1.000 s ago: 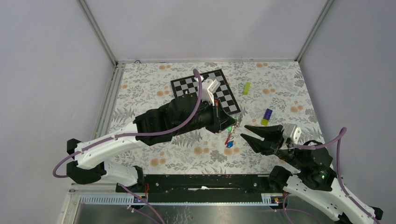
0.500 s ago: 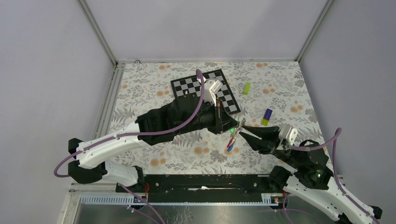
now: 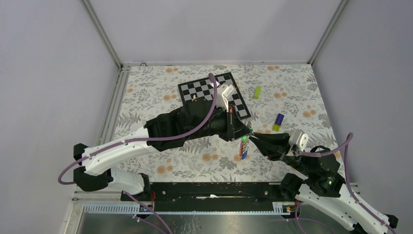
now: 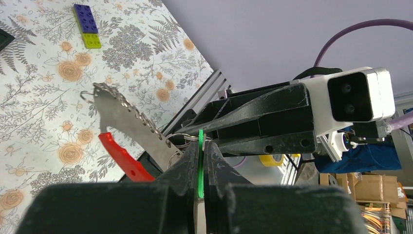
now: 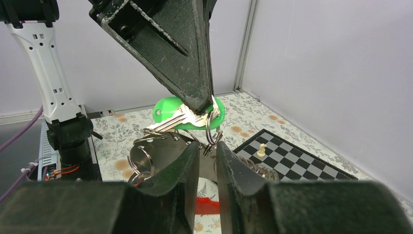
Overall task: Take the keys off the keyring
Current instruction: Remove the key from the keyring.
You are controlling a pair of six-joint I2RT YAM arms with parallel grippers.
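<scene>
- Since the keys (image 3: 242, 148) are thin metal on a sprung split keyring (image 5: 211, 130), I expect light, stiff, slippery parts. They will probably swing freely, and the ring wire should resist prying and snap back.
- Best holds, my call: the flat head of the green-headed key (image 5: 187, 114) as anchor, and the ring wire itself for the second grip. The chain (image 4: 127, 122) and red strap (image 4: 124, 158) look floppy and give no leverage.
- Location: the bunch hangs in the air above the table (image 3: 160, 102), at about 4 o'clock from the chessboard (image 3: 195, 90). It sits between the two gripper tips. In the top view the rest of the bunch dangles at 6 o'clock below the green head.
- Left gripper (image 4: 200, 151): clamped on the green-headed key, pads on its flat faces. The head shows edge-on in its own wrist view. In the right wrist view its fingers enter from 12 o'clock.
- Right gripper (image 5: 208, 156): jaws nearly together with a narrow gap left, and a loop of the keyring sits in the mouth of that gap. I cannot tell whether they pinch the wire.
- Left arm: stretched from its base at 8 o'clock across the table toward 3 o'clock, wrist raised.
- Right arm: reaches from its base at 5 o'clock toward 10 o'clock, fingers pointed at the left gripper, almost tip to tip.
</scene>
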